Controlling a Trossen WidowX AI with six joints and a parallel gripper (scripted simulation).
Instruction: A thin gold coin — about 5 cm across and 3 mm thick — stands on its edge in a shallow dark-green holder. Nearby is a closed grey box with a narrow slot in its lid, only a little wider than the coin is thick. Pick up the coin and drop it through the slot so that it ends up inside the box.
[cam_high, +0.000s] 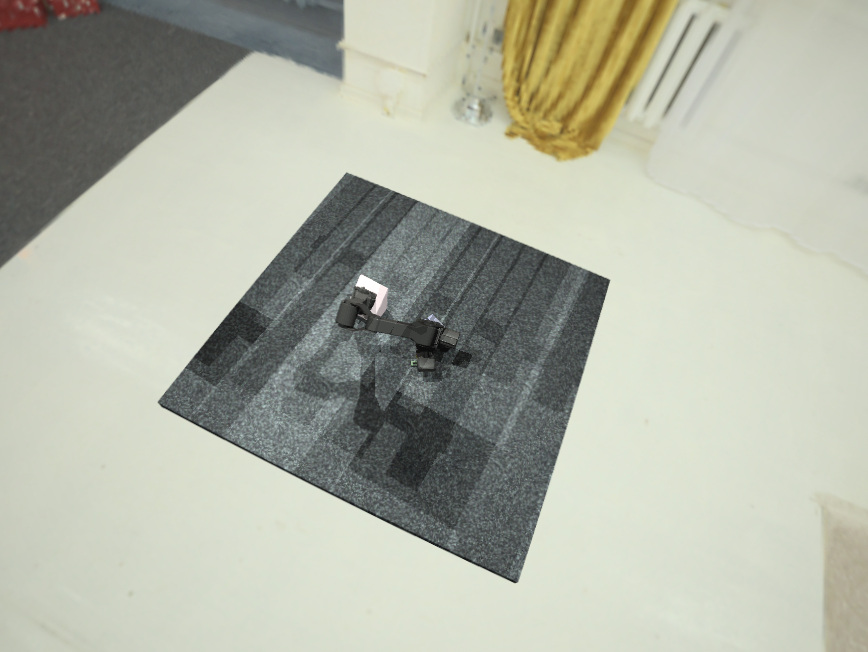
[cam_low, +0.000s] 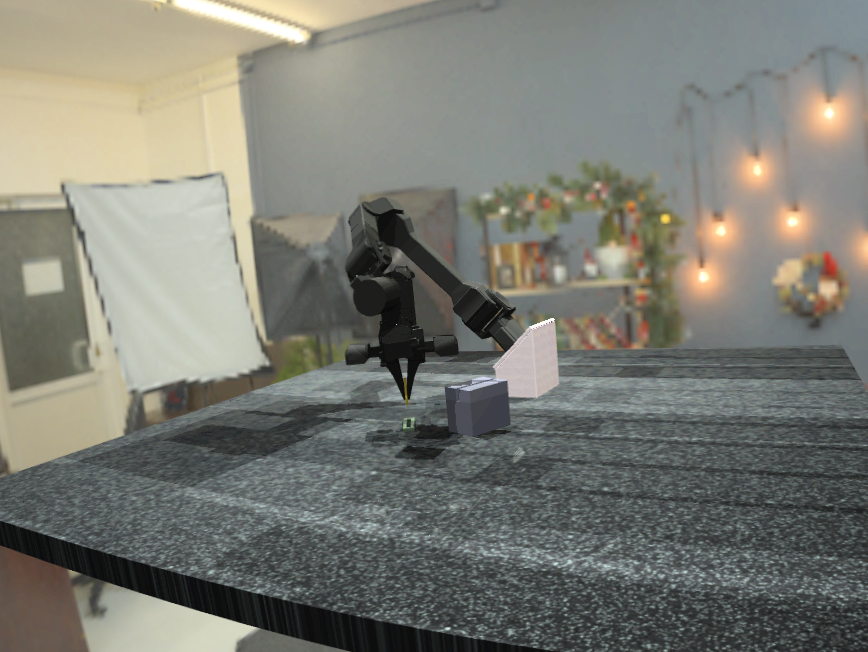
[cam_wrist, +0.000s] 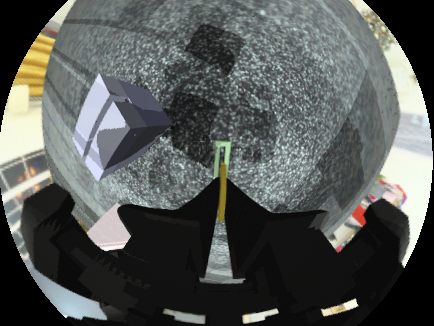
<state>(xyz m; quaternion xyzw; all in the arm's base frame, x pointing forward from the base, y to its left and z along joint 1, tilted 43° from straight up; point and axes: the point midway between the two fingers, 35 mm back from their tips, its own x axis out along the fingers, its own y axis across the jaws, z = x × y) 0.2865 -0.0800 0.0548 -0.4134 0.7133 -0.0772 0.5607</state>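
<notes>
Above table (cam_low: 631, 449), claw (cam_low: 406, 393) pinching coin (cam_wrist: 222, 195)

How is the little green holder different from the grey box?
The holder is green, low and much smaller; the box is grey and stands far taller. The holder lies right below the tool, which is shut on the coin; the box sits off to the side. Both rest on the table.

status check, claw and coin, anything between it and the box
Claw shut on coin, lifted above the green holder. Grey box beside the holder, slot up. Nothing in the way.
</notes>
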